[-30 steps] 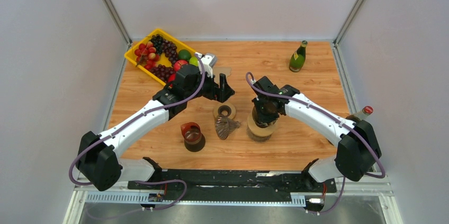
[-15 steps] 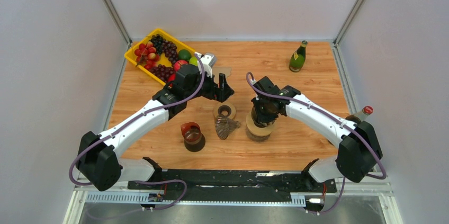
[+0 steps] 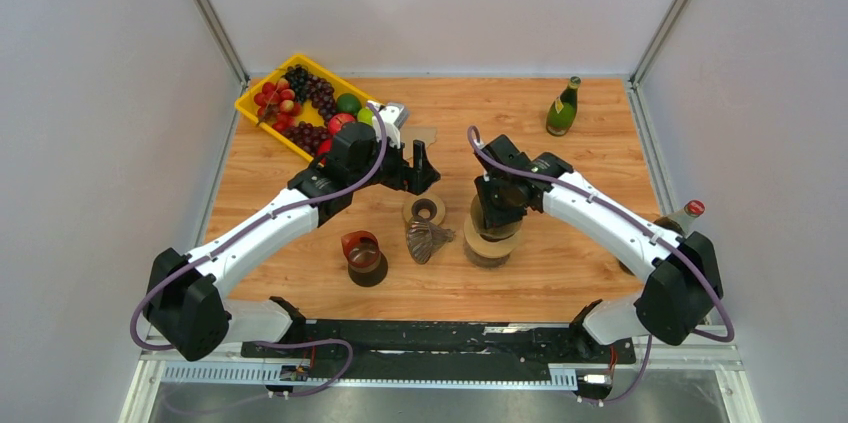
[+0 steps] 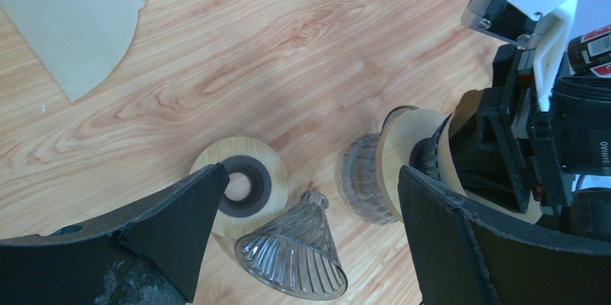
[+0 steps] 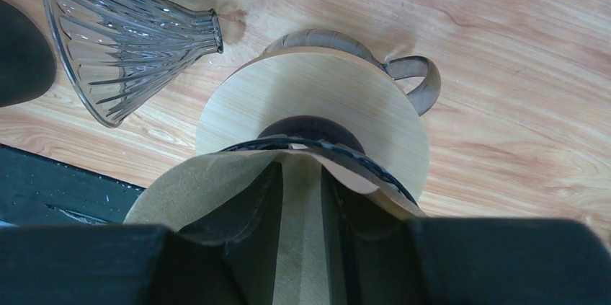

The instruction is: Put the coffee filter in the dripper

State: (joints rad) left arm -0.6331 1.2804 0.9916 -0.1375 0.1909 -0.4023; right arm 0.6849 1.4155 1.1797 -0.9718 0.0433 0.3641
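Observation:
The dripper has a round wooden collar and stands on a glass jug right of centre. The brown paper coffee filter sits opened as a cone in the dripper's dark mouth. My right gripper points down into the filter, its fingers slightly apart, with paper showing through the gap; from above, this gripper hides part of the filter. My left gripper hangs wide open and holds nothing above a wooden ring. A ribbed glass cone lies on its side next to the ring.
A second flat filter lies on the table behind the left gripper. A dark red cup stands near the front. A yellow fruit tray is at the back left, a green bottle at the back right, and a red-capped bottle at the right edge.
The right gripper has lifted a little over the dripper and its fingers have parted slightly. The left arm has barely moved.

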